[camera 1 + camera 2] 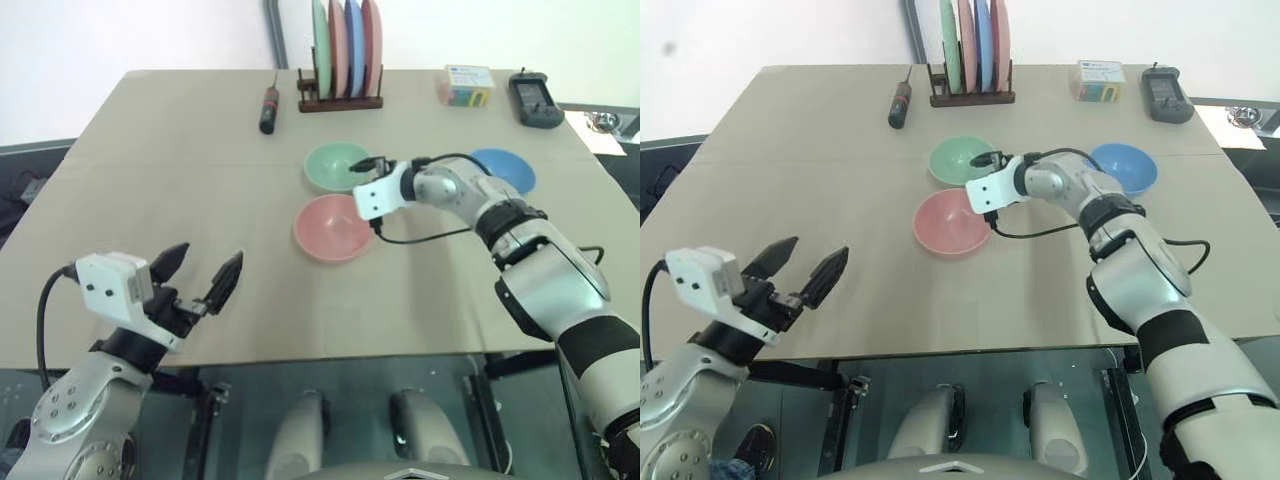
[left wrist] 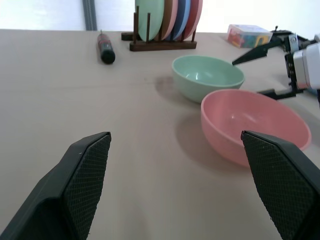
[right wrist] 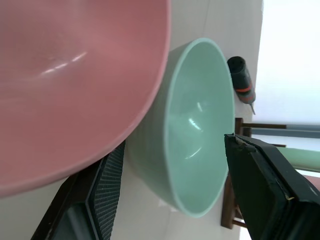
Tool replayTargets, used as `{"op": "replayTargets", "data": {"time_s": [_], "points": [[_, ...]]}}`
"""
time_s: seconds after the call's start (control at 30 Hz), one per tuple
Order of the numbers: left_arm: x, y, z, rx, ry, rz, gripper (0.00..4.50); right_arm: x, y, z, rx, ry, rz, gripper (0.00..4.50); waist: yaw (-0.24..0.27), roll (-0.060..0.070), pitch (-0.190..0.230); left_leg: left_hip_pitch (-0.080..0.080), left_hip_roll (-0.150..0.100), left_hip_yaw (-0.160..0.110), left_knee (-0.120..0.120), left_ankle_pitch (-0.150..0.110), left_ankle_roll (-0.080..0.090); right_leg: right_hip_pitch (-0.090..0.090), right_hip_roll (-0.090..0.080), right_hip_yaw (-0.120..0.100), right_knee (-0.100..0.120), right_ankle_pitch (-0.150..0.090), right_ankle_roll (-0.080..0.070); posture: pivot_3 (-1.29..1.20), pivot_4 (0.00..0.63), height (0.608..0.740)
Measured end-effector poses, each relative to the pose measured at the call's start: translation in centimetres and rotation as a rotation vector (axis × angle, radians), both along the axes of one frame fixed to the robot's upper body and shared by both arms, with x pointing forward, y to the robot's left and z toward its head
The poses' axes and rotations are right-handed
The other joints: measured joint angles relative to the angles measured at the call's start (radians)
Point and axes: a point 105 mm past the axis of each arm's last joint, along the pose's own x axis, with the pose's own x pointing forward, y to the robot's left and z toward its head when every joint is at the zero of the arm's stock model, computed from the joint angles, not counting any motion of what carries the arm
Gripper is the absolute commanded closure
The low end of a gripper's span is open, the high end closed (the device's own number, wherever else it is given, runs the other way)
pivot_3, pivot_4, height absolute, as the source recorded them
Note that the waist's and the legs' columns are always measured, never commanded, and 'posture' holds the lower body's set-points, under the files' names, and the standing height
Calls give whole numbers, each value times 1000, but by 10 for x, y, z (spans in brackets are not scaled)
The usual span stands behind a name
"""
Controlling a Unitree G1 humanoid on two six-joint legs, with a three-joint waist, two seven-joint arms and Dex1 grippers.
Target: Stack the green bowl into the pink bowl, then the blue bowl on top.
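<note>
The pale green bowl (image 1: 332,166) sits upright at the table's middle, and the pink bowl (image 1: 331,229) stands just in front of it. To the right is the blue bowl (image 1: 505,168), partly behind my right forearm. My right gripper (image 1: 360,195) is open and turned on its side, pointing left at the near right rims of the green and pink bowls. In the right wrist view the green bowl (image 3: 197,130) lies between its two fingers (image 3: 97,200), with the pink bowl (image 3: 70,75) close beside. My left gripper (image 1: 205,268) hangs open and empty over the table's front left edge.
At the back edge stands a wooden rack (image 1: 340,100) of upright coloured plates, with a black and red screwdriver (image 1: 269,108) to its left. A small colourful box (image 1: 466,85) and a black device (image 1: 535,100) lie at the back right.
</note>
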Motion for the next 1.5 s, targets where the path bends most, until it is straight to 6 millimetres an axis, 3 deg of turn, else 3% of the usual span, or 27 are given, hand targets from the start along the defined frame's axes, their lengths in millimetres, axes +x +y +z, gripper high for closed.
{"op": "replayTargets", "data": {"time_s": [0.27,0.5,0.53,0.97,1.1,1.27,1.33,1.4,1.5], "points": [[-1,-1,0,-6,-21,19,73,1,7,-5,-17,7,-21,1182,-1,0,0,0,0,0,0,0,0,0,0,0,0,0,0,0,150,740],[-2,-1,1,1,-32,22,0,5,6,-12,-32,25,-72,4142,-2,0,0,0,0,0,0,0,0,0,0,0,0,0,0,0,150,740],[-2,-1,1,2,-34,21,0,5,6,-12,-33,25,-74,4382,-2,0,0,0,0,0,0,0,0,-1,0,0,0,0,0,0,150,740],[-2,-7,3,12,-49,-11,0,4,1,-9,-36,43,-54,4382,-2,1,0,-1,0,0,-1,0,0,-1,0,0,0,0,0,0,150,740],[-1,-8,4,31,-49,-29,0,-3,0,12,-1,71,19,4382,-3,1,1,-1,0,0,-1,0,0,-1,0,0,-1,0,0,0,150,740],[5,-8,4,37,-45,-73,0,-30,7,51,53,171,213,4382,-3,1,1,0,1,0,-2,0,0,-1,1,0,-1,1,2,0,150,740],[9,-8,3,42,-40,-104,0,-49,8,67,72,233,308,4382,0,1,1,0,1,0,-2,0,0,0,1,-1,-1,2,4,0,150,740],[12,-7,1,43,-34,-118,0,-66,9,71,63,292,377,4382,2,1,1,0,1,-1,-2,0,0,0,1,-2,-1,2,4,0,150,740],[18,-10,2,50,-32,-158,0,-97,1,62,-4,405,450,4382,9,1,1,-1,0,-2,-2,0,0,1,0,-4,-2,2,4,0,150,740]]}}
